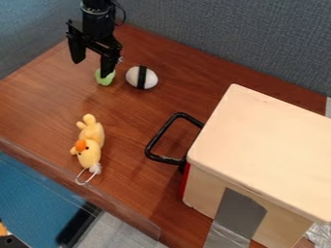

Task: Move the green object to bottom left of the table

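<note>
The black gripper (92,68) hangs over the back left of the brown table (129,116), its two fingers spread wide apart. Under and partly behind its right finger lies the small light-green object (105,78), seen at both sides of that fingertip. Nothing is held between the fingers. Whether the fingertip touches the green object, I cannot tell.
A white egg-like object with a black band (142,77) lies just right of the green one. A yellow plush toy (90,145) lies nearer the front left edge. A large wooden box (265,145) with a black handle (155,140) takes up the right side.
</note>
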`<state>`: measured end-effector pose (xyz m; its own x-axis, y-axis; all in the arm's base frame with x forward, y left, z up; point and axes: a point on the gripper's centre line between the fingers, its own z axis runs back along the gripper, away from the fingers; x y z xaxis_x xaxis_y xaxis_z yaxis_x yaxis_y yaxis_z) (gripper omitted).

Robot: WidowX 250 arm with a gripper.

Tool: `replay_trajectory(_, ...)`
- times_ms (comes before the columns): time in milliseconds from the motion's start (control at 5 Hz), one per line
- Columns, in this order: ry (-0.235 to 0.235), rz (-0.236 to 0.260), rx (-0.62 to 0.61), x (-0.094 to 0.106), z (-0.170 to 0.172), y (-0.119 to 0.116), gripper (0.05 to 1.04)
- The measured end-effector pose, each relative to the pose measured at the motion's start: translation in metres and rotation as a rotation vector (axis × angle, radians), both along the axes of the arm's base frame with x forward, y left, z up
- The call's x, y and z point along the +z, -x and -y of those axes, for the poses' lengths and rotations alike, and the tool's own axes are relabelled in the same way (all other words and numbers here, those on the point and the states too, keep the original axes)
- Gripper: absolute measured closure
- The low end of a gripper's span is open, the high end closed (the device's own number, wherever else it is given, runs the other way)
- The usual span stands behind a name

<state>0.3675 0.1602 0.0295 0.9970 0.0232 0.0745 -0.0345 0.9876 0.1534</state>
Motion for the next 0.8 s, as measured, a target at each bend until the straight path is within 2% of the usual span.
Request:
replay_trajectory(200, 0.016, -0.016, -0.004, -0.017, 0.009, -0.007, 0.083)
replay_trajectory(400, 0.016, -0.008, 0.01, -0.02, 0.01, -0.011, 0.083)
replay_trajectory(600, 0.012, -0.023, 0.01, -0.031, 0.008, -0.016, 0.121)
replay_trajectory(800, -0.008, -0.029, 0.01, -0.031, 0.004, -0.017, 0.393)
